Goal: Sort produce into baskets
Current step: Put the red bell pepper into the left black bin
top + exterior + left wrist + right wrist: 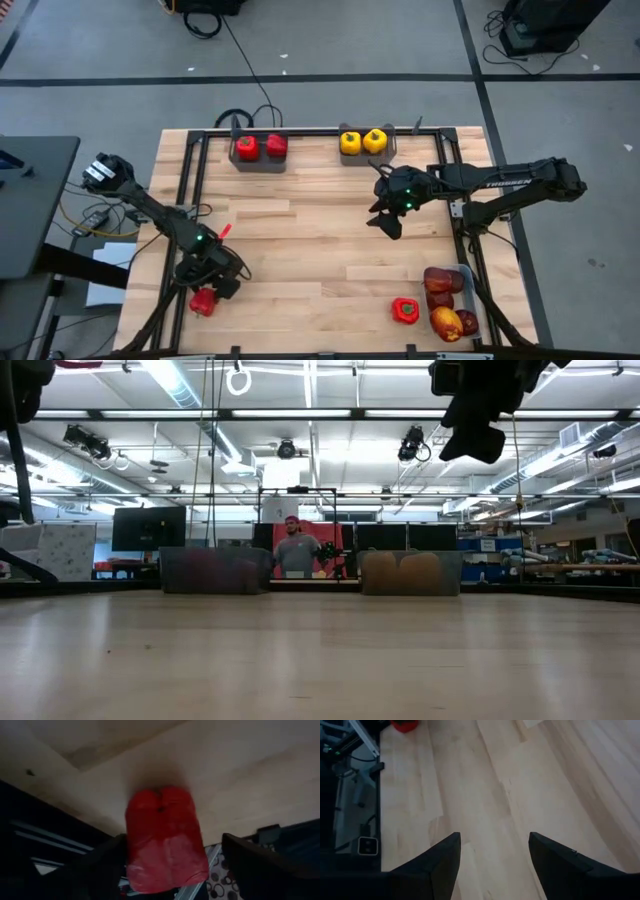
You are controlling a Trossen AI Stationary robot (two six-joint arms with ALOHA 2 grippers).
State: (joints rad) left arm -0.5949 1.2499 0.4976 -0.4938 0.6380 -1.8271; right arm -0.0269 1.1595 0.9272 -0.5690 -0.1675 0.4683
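Left claw (pixel 208 290) sits at the near-left corner of the pale wooden worktop (pixel 320 250), fingers spread on either side of a bright red bell pepper (pixel 203 302); in the left wrist view the pepper (pixel 165 837) fills the gap between the fingers but I can't see firm contact, so I read it as open, not yet gripping. Judgement: step in hand is the grasp. Pepper lies just inside the black frame rail, so close squarely across its widest part and lift straight up before travelling; a glancing pinch could push it against the rail. Likely target is the dark grey see-through bin (pixel 259 152) at the far edge that already holds two red peppers, next to the bin with two yellow peppers (pixel 362 142). Right claw (pixel 385 222) hangs open and empty above mid-worktop, right of centre. Another red pepper (pixel 405 311) lies just beside the clear plastic tray (pixel 463 272) of dark red apples (pixel 445 300).
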